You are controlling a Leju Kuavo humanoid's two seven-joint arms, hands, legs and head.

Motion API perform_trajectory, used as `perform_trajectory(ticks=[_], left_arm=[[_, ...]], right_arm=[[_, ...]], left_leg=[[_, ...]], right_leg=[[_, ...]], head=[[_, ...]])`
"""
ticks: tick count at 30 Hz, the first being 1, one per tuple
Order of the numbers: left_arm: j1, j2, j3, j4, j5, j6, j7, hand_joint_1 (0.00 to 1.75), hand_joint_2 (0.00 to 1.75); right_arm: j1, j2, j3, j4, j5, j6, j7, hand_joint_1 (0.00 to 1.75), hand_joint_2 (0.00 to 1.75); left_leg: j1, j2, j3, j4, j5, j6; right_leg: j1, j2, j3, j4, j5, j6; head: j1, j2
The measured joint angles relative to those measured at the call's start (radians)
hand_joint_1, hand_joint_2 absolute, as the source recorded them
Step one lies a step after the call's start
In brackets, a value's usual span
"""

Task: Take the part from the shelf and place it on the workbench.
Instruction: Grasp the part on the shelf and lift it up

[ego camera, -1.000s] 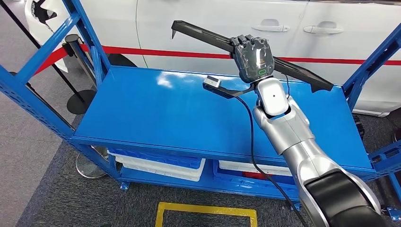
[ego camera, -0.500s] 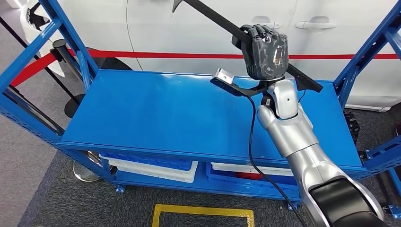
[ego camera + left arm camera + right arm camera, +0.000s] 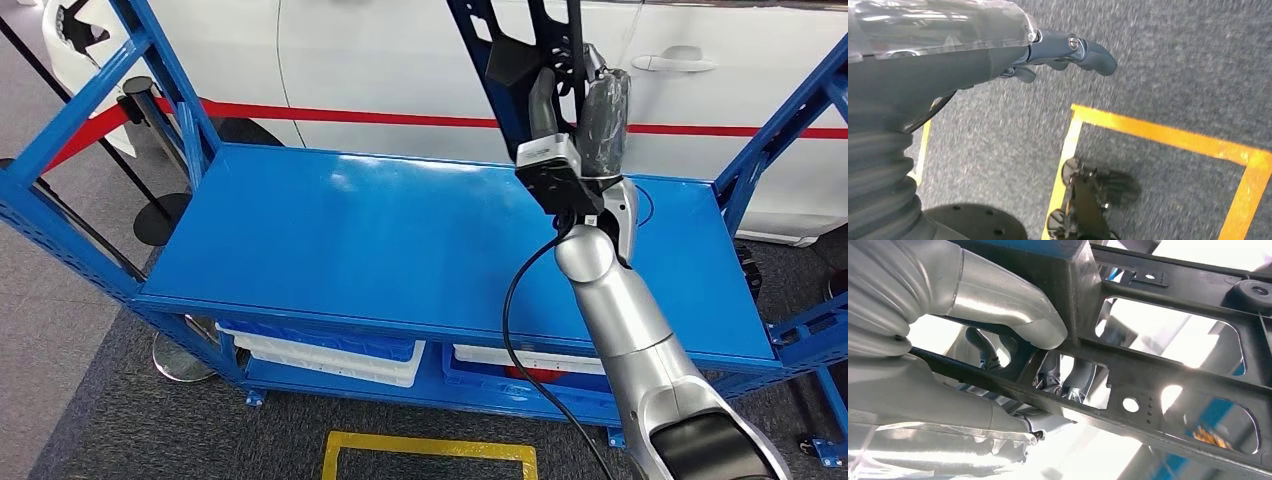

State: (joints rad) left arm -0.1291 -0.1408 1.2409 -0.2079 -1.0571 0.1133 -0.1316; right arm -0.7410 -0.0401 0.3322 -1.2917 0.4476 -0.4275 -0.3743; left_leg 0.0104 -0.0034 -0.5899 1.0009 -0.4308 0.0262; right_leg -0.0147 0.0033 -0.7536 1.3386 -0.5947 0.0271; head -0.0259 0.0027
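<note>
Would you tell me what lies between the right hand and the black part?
Nothing: in the right wrist view the right hand grips the black part directly, thumb pressed on its bar.

Matt black moulded plastic part (image 3: 510, 50); glossy blue painted metal shelf (image 3: 330, 240); silver metallic arm (image 3: 620, 330); rough grey carpet floor (image 3: 1168, 60); glossy white car body (image 3: 380, 60).

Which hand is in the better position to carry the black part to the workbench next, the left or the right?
The right hand, likely. It already grips the black part, lifted above the blue shelf. The left hand hangs over the carpet, holding nothing.
</note>
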Motion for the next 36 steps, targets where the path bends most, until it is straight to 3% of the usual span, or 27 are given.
perform_trajectory(ticks=[6,9,10,12,13,14,15,16,17,20,22,24,26,27,29,30,31,32,34,36], left_arm=[[0.0,0.0,0.0,0.0,0.0,0.0,0.002,0.0,1.75],[-0.001,-0.004,0.0,0.0,0.0,0.004,0.008,0.0,1.75],[-0.002,-0.004,0.0,0.0,0.0,0.008,0.011,0.0,1.75],[-0.004,-0.005,0.0,0.0,-0.002,0.015,0.019,0.0,1.75],[-0.005,-0.005,-0.001,0.0,-0.004,0.017,0.024,0.0,1.75],[-0.005,-0.005,-0.002,0.0,-0.005,0.017,0.027,0.0,1.75],[-0.005,-0.005,-0.002,0.0,-0.007,0.017,0.03,0.0,1.75],[-0.005,-0.005,-0.003,0.0,-0.008,0.017,0.033,0.0,1.75],[-0.005,-0.005,-0.004,0.0,-0.01,0.018,0.036,0.0,1.75],[-0.009,-0.005,-0.006,0.0,-0.013,0.019,0.044,0.0,1.75],[-0.012,-0.005,-0.008,0.0,-0.014,0.02,0.049,0.0,1.75],[-0.013,-0.005,-0.01,0.0,-0.016,0.021,0.055,0.0,1.75],[-0.013,-0.006,-0.013,0.0,-0.018,0.019,0.059,0.0,1.75],[-0.014,-0.006,-0.013,0.0,-0.02,0.018,0.06,0.0,1.75],[-0.015,-0.007,-0.014,0.0,-0.021,0.016,0.064,0.0,1.75],[-0.014,-0.007,-0.014,0.0,-0.021,0.015,0.067,0.0,1.75],[-0.013,-0.008,-0.014,0.0,-0.021,0.015,0.071,0.0,1.75],[-0.013,-0.008,-0.014,0.0,-0.021,0.014,0.075,0.0,1.75],[-0.013,-0.01,-0.014,0.0,-0.021,0.011,0.081,0.0,1.75],[-0.013,-0.011,-0.014,0.0,-0.019,0.007,0.087,0.0,1.75]], right_arm=[[0.005,0.001,-0.003,-0.008,-0.027,0.021,-0.004,1.75,1.75],[0.018,0.005,-0.021,-0.045,-0.156,0.125,-0.026,1.75,1.75],[0.025,0.009,-0.035,-0.064,-0.245,0.201,-0.038,1.75,1.75],[0.034,0.016,-0.069,-0.097,-0.462,0.389,-0.057,1.75,1.75],[0.039,0.02,-0.086,-0.109,-0.56,0.474,-0.06,1.75,1.75],[0.041,0.021,-0.097,-0.113,-0.623,0.528,-0.058,1.75,1.75],[0.043,0.021,-0.105,-0.114,-0.658,0.557,-0.055,1.75,1.75],[0.045,0.021,-0.112,-0.114,-0.689,0.584,-0.052,1.75,1.75],[0.047,0.021,-0.119,-0.114,-0.717,0.607,-0.047,1.75,1.75],[0.048,0.022,-0.137,-0.114,-0.8,0.67,-0.03,1.75,1.75],[0.049,0.022,-0.147,-0.114,-0.843,0.704,-0.019,1.75,1.75],[0.052,0.022,-0.152,-0.11,-0.867,0.727,-0.008,1.75,1.75],[0.053,0.022,-0.156,-0.106,-0.885,0.744,0.001,1.75,1.75],[0.054,0.022,-0.159,-0.105,-0.893,0.752,0.004,1.75,1.75],[0.06,0.022,-0.162,-0.1,-0.914,0.771,0.012,1.75,1.75],[0.065,0.022,-0.162,-0.096,-0.928,0.784,0.017,1.75,1.75],[0.071,0.022,-0.162,-0.092,-0.942,0.797,0.023,1.75,1.75],[0.076,0.022,-0.162,-0.088,-0.956,0.811,0.028,1.75,1.75],[0.08,0.023,-0.162,-0.083,-0.979,0.834,0.037,1.75,1.75],[0.082,0.027,-0.161,-0.078,-0.997,0.854,0.047,1.75,1.75]], left_leg=[[0.001,-0.001,0.0,0.001,0.0,-0.001],[0.003,-0.003,-0.002,0.016,-0.01,-0.012],[0.003,-0.004,-0.004,0.022,-0.015,-0.021],[0.002,-0.003,-0.037,0.1,-0.065,-0.043],[0.003,-0.003,-0.066,0.168,-0.101,-0.051],[0.004,-0.002,-0.101,0.248,-0.139,-0.054],[0.004,-0.002,-0.125,0.302,-0.155,-0.055],[0.004,-0.002,-0.134,0.321,-0.152,-0.054],[0.004,-0.002,-0.123,0.296,-0.129,-0.05],[0.0,-0.002,-0.031,0.098,-0.035,-0.034],[-0.006,-0.003,-0.004,0.036,-0.024,-0.028],[-0.005,-0.003,-0.002,0.026,-0.021,-0.021],[0.0,-0.001,0.001,0.012,-0.011,-0.01],[0.002,0.0,0.002,0.007,-0.007,-0.006],[0.0,0.0,0.001,0.006,-0.005,-0.002],[0.0,0.0,0.001,0.006,-0.005,-0.001],[0.0,0.0,0.001,0.008,-0.006,-0.001],[0.0,-0.001,0.001,0.01,-0.007,-0.001],[0.0,-0.003,0.001,0.017,-0.01,-0.005],[-0.004,-0.004,-0.005,0.027,-0.014,-0.013]], right_leg=[[-0.002,0.0,0.003,-0.008,0.012,0.002],[-0.011,-0.003,0.084,-0.174,0.103,0.009],[-0.011,-0.002,0.114,-0.239,0.128,0.002],[-0.009,-0.002,0.137,-0.293,0.138,-0.023],[-0.009,-0.002,0.136,-0.296,0.141,-0.036],[-0.009,-0.003,0.137,-0.297,0.141,-0.04],[-0.007,-0.003,0.138,-0.297,0.141,-0.041],[-0.005,-0.003,0.138,-0.297,0.141,-0.041],[-0.004,-0.002,0.139,-0.296,0.141,-0.041],[-0.001,0.001,0.142,-0.296,0.14,-0.038],[0.0,0.001,0.139,-0.297,0.142,-0.03],[0.0,0.001,0.137,-0.3,0.145,-0.019],[0.0,0.0,0.128,-0.28,0.127,-0.01],[0.0,0.0,0.111,-0.243,0.102,-0.007],[-0.001,0.0,0.054,-0.118,0.04,-0.004],[-0.001,0.0,0.027,-0.059,0.02,-0.002],[-0.001,-0.001,0.012,-0.029,0.017,-0.001],[-0.002,-0.001,0.016,-0.039,0.035,0.0],[-0.004,-0.002,0.074,-0.16,0.102,-0.003],[-0.002,-0.002,0.124,-0.269,0.142,-0.008]], head=[[0.0,0.0],[0.001,0.0],[0.0,0.0],[-0.002,0.0],[-0.004,0.0],[-0.005,0.0],[-0.005,0.0],[-0.005,0.0],[-0.005,0.0],[-0.004,0.0],[-0.004,0.0],[-0.003,0.0],[-0.002,0.0],[-0.001,0.0],[0.0,0.0],[0.0,0.0],[0.0,0.0],[0.0,0.0],[0.0,0.0],[0.0,0.0]])
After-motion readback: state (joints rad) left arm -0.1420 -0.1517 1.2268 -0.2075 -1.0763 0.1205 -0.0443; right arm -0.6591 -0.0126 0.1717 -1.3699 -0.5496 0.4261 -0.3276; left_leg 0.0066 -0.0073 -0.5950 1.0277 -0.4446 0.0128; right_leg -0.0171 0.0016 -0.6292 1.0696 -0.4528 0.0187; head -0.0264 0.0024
